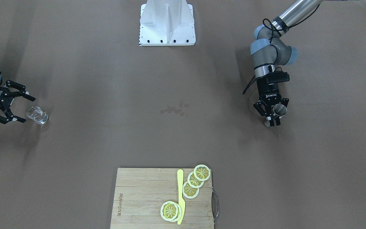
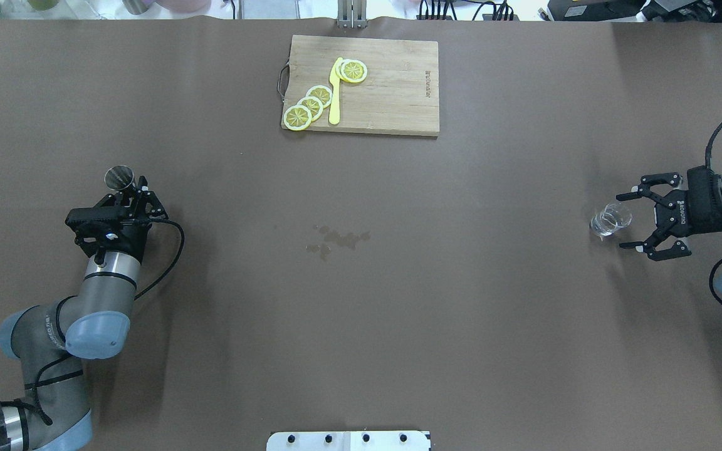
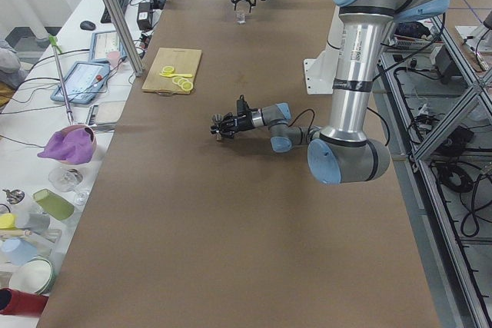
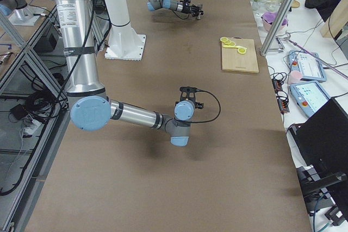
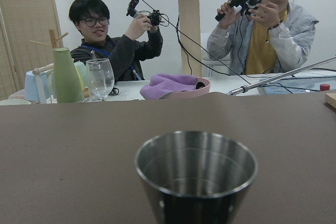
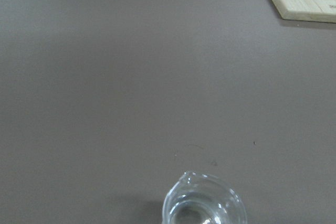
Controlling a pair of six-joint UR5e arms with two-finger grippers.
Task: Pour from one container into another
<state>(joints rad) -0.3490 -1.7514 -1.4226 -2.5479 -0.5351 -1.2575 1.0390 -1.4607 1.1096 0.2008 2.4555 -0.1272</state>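
- Black right claw [image 2: 624, 222] is open wide, low over the tabletop [image 2: 361, 300].
- The clear glass [image 2: 610, 221] stands upright at its open mouth, toward the middle.
- Far across, the left claw [image 1: 274, 121] sits at the steel jigger [image 1: 280, 109], gripping it.

The table [image 2: 461, 300] is covered by a matt brown sheet. The jigger [image 5: 196, 174] is finished in brushed steel, and its inside is seen to be glossy. The glass [image 6: 205, 208] is clear and glossy. The board [image 2: 392, 94], upper centre, is built of pale, matt wooden strips. The knife [image 2: 334, 100] is moulded in smooth yellow plastic.
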